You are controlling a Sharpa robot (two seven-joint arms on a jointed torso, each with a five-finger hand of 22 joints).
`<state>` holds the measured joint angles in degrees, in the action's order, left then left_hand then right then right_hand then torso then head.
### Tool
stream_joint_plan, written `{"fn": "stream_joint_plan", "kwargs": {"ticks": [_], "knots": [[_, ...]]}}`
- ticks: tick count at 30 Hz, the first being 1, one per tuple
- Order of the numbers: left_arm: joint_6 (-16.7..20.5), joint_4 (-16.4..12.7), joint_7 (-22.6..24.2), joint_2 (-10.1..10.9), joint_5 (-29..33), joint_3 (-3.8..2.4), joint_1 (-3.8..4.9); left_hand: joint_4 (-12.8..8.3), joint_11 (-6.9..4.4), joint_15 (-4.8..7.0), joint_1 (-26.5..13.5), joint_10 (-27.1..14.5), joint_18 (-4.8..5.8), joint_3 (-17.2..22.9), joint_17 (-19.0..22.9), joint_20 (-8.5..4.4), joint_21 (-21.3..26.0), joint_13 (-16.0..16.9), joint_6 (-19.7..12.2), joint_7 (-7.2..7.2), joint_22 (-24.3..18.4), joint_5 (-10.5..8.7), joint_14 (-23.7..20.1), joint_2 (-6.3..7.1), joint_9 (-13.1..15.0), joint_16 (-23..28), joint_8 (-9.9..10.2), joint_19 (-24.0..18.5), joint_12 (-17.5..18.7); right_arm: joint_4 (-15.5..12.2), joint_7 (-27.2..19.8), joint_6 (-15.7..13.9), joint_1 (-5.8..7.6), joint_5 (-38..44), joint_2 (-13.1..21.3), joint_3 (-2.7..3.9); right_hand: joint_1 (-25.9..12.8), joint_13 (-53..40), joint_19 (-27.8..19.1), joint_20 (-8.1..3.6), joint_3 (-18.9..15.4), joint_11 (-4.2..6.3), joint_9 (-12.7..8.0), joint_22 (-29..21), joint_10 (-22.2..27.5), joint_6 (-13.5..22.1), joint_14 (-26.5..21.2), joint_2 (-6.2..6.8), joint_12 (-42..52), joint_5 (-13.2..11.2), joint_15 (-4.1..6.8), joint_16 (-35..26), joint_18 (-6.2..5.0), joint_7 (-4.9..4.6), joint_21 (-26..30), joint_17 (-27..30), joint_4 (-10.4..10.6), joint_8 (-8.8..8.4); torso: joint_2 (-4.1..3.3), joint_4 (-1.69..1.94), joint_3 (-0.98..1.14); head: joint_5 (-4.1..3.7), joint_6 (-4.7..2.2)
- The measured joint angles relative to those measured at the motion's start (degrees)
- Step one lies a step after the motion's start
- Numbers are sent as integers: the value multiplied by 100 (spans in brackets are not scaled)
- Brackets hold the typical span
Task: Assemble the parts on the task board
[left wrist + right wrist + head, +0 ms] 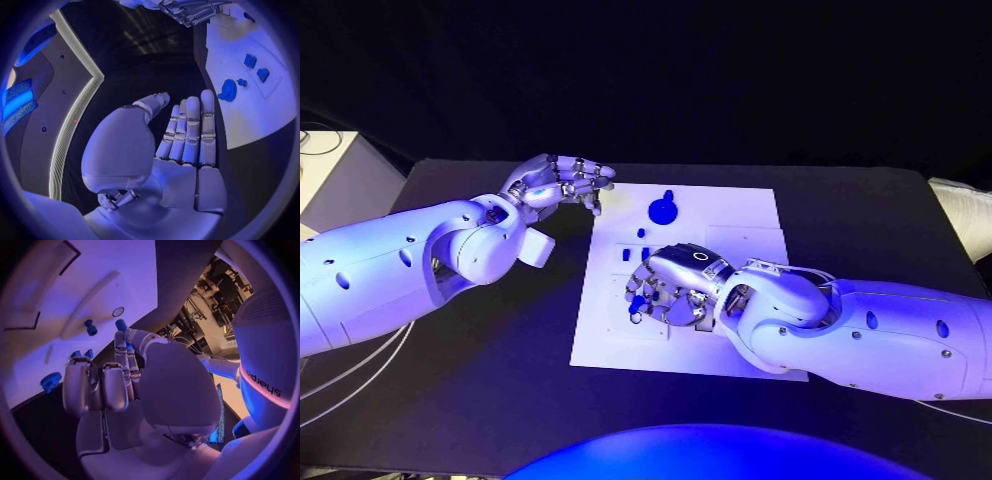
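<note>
The white task board (733, 205) lies in the middle of the table. My right hand (678, 285) hovers low over its left half and pinches a small blue part (120, 325) between thumb and a finger; blue shows under the fingers (638, 303). A round blue part (665, 210) lies near the board's far edge, a small blue peg (642, 233) stands just nearer, and two blue pieces (630, 255) sit beside my right hand. My left hand (560, 183) hangs off the board's far left corner, its fingers (187, 130) straight and together, holding nothing.
The black table (473, 380) surrounds the board. A white cabinet (343, 180) stands off the table's left edge. My right forearm (877, 330) crosses the board's near right corner.
</note>
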<state>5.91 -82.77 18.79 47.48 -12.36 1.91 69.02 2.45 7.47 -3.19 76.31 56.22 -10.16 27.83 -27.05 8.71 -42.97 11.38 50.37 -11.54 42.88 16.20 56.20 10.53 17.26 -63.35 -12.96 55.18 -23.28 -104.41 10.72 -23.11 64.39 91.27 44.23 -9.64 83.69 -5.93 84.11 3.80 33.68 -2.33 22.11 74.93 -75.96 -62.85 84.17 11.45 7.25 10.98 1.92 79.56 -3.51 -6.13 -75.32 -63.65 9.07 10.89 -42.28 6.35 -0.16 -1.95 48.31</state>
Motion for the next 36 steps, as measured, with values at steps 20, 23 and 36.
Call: {"fn": "stream_joint_plan", "kwargs": {"ticks": [20, 23, 36], "knots": [[-14, 12, -16, -5, 0, 0, 0, 0, 0, 0, 0, 0, 0, 0, 4, 0, 0, 1, 0, 0, 1, 0, 0, 0, 0, 0, 0, 0, 0, 31, 11, 63, -81, 290, -34, -6, -6, -6, 0, 0, 14, 0, 0, -2, -17, 15, -14, -6, 1, -36, 14, 0, 0, -17, 0, -5, -18, 0, 1, -9, 8, 24, 70], [-15, 12, -18, -4, 0, 0, 0, 0, 0, 0, 0, 0, -1, 0, 4, 0, 0, 1, 0, 0, 1, 0, 0, 0, 0, 0, 0, 0, 0, 36, 14, 80, -81, 309, -31, -6, -6, -6, 0, 0, 14, 0, 0, -2, -17, 17, -14, -6, 1, -37, 14, 0, 0, -18, 0, -5, -18, 0, 2, -7, 8, 26, 81], [-18, 13, -23, 5, 0, 0, 0, 0, 0, 0, 0, 0, 0, 0, 4, 0, 0, 1, 0, 0, 1, 0, 0, 0, 0, 0, 0, 0, 0, 48, 19, 157, -96, 373, -21, -9, -5, -6, 0, 0, 31, -1, 3, 0, -17, 30, -14, -6, -22, -32, 13, 0, 0, -31, -22, -5, -48, 41, 3, -3, 3, 23, 131]]}}
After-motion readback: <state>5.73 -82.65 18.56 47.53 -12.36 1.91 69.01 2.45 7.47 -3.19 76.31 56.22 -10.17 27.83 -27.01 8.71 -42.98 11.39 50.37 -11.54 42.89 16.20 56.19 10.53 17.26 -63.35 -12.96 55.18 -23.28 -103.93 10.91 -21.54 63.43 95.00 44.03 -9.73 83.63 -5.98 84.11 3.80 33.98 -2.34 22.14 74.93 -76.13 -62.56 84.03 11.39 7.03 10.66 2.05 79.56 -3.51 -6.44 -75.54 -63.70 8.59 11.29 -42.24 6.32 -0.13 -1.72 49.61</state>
